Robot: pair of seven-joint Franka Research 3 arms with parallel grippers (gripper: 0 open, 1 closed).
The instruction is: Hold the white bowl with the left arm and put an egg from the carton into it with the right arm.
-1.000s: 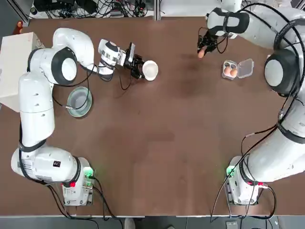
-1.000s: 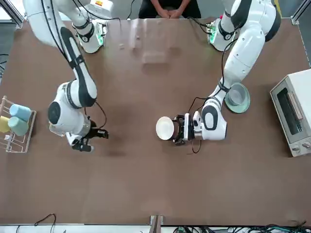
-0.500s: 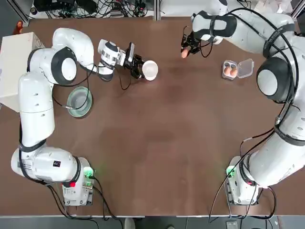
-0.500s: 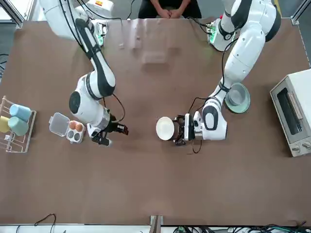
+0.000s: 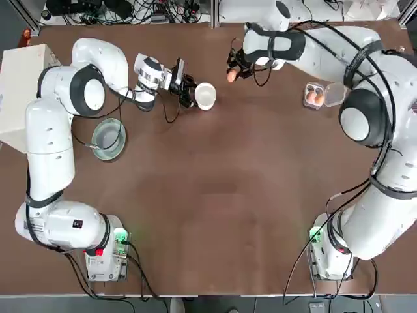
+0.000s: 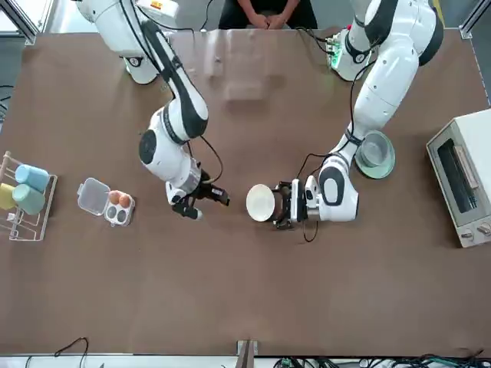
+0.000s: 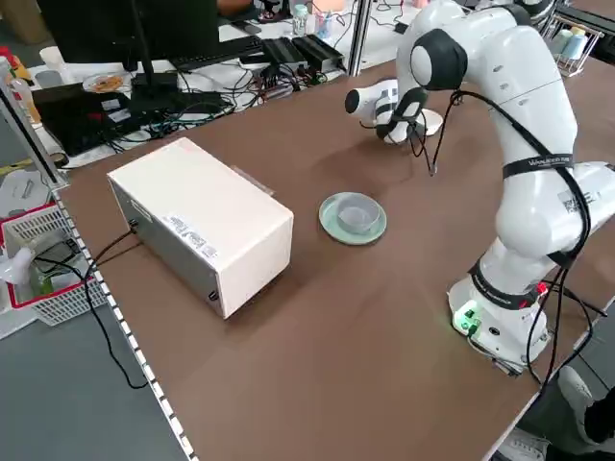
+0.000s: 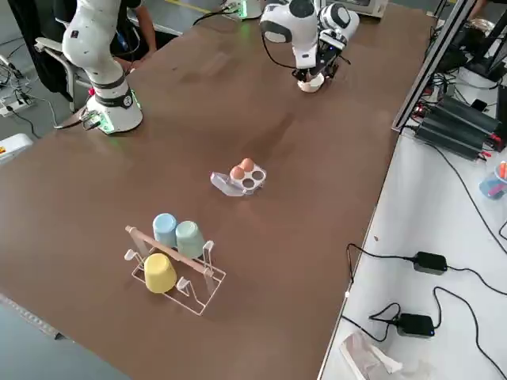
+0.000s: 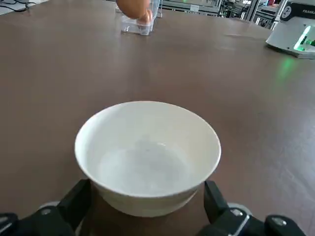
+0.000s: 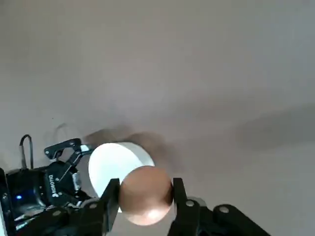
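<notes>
The white bowl point(image 5: 205, 96) point(image 9: 147, 157) stands upright on the table at the back, left of centre. My left gripper point(image 5: 194, 93) point(image 6: 278, 205) lies low beside it, its fingers point(image 9: 74, 204) hugging the bowl's base on both sides. My right gripper point(image 5: 232, 72) point(image 10: 144, 199) is shut on a brown egg point(image 5: 230, 76) point(image 10: 145, 193), a short way to the right of the bowl and above the table. The clear carton point(image 5: 317, 96) point(image 6: 107, 205) lies open at the back right with two eggs in it.
A pale green glass dish point(image 5: 108, 138) sits beside the left arm. A white box-shaped oven point(image 5: 19, 85) stands at the far left. A wire rack with cups point(image 6: 27, 195) stands beyond the carton. A person point(image 6: 265, 11) sits behind the arms' bases.
My right gripper has carried the egg leftwards from beside the carton to just right of the bowl. The left gripper and the bowl have not moved.
</notes>
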